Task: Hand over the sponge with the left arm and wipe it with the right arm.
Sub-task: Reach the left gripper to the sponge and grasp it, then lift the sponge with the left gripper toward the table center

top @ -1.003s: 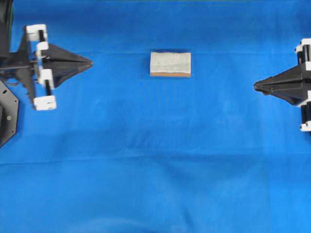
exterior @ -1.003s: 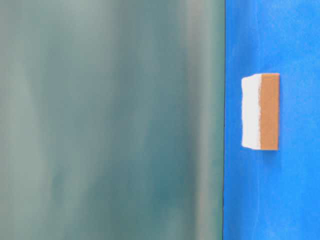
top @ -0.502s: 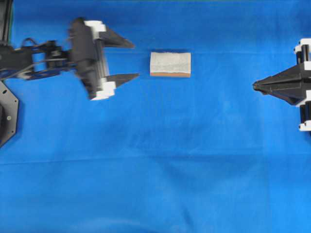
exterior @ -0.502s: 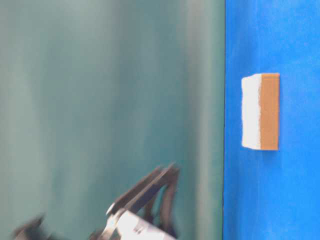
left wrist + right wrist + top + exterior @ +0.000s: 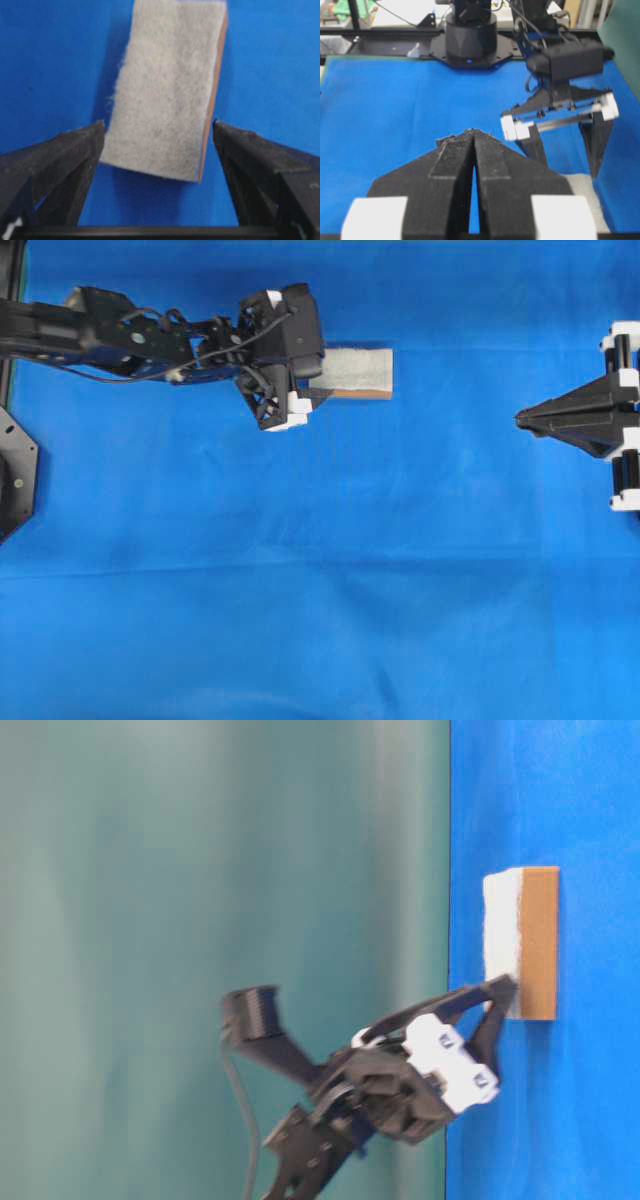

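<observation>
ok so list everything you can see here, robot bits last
sponge: one, pale grey-green rough face over a thin orange-tan layer, lying flat on the cloth, upper middle of the overhead view
blue cloth: one, blue, covering the whole table
left gripper: one, black fingers with white mounts, jaws open either side of the sponge's near end, not closed on it
right gripper: one, black with white mounts, shut and empty, at the right edge, apart from the sponge
</observation>
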